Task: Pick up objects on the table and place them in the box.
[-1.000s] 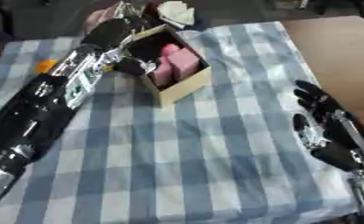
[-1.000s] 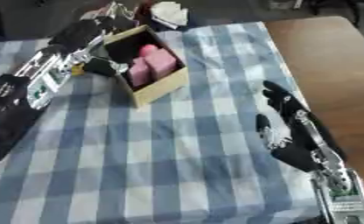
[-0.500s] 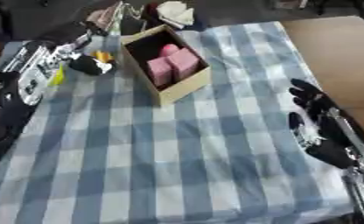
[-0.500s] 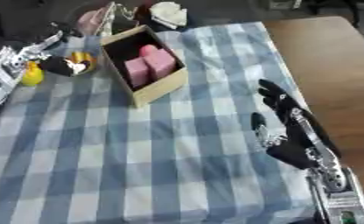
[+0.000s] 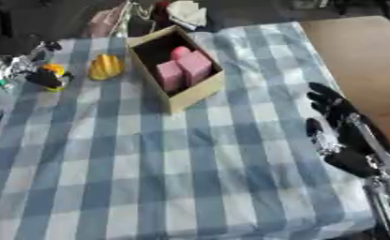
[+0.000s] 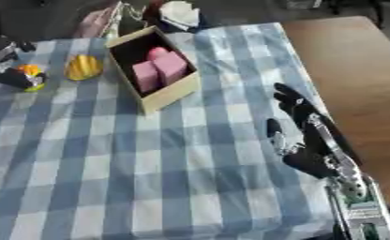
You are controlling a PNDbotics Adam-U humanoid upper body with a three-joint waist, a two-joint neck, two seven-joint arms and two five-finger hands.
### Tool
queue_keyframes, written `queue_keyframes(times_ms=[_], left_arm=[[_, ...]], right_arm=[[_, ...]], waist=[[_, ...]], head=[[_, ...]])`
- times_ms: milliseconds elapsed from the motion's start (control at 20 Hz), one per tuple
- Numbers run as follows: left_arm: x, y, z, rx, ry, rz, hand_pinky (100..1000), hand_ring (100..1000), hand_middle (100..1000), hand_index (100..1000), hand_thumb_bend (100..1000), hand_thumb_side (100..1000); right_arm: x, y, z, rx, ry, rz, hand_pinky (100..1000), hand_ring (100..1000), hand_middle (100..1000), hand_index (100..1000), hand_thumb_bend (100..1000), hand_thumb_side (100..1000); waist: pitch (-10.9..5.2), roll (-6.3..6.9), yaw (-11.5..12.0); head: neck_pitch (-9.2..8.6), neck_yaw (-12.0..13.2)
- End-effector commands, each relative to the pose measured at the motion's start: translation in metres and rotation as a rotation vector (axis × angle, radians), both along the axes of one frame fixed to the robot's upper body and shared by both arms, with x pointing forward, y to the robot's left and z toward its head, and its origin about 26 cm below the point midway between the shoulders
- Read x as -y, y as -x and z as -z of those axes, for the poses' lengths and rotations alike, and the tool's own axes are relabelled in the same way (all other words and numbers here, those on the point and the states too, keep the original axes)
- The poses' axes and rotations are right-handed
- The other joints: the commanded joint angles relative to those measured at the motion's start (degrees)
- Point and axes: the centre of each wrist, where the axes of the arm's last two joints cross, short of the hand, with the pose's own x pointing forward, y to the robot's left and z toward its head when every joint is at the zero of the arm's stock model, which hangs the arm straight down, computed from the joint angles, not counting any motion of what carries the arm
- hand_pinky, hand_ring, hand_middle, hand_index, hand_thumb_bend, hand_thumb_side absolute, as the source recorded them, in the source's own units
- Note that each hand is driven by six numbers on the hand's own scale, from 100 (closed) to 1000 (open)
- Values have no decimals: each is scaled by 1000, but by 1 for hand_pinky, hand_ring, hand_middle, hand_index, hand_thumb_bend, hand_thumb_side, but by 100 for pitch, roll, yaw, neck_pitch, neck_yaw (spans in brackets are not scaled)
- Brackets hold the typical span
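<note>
Left hand (image 5: 47, 78) is open by toy (orange-yellow).

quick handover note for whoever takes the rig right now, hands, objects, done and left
Left hand: at the cloth's far left edge, open and empty by a small yellow-orange object.
Right hand: idle and open at the right edge of the cloth, holding nothing.
Box: far centre of the checked cloth, open, with pink blocks already inside.
Yellow object: on the cloth just left of the box, not yet picked.
Left: box the yellow-orange object, then the yellow one.
</note>
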Motion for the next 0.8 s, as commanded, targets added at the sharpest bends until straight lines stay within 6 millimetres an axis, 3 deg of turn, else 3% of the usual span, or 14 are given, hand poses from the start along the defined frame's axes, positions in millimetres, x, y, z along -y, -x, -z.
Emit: queue_keyframes(times_ms=[50,200,800], left_arm=[[-25,6,-13,35,-27,-78,744,724,786,867,357,295],[-33,9,-5,43,-22,-116,732,702,773,862,352,261],[-37,13,8,116,1,-148,738,711,787,866,330,306]], right_arm=[[4,-1,-6,18,8,10,1000,1000,1000,1000,100,389],[5,-1,-6,19,7,13,1000,1000,1000,1000,100,387],[3,-4,-11,38,7,4,1000,1000,1000,1000,100,375]], waist=[[-71,-61,15],[-65,-69,27],[101,-78,-58]], head=[[-14,-28],[-14,-33],[-14,71]])
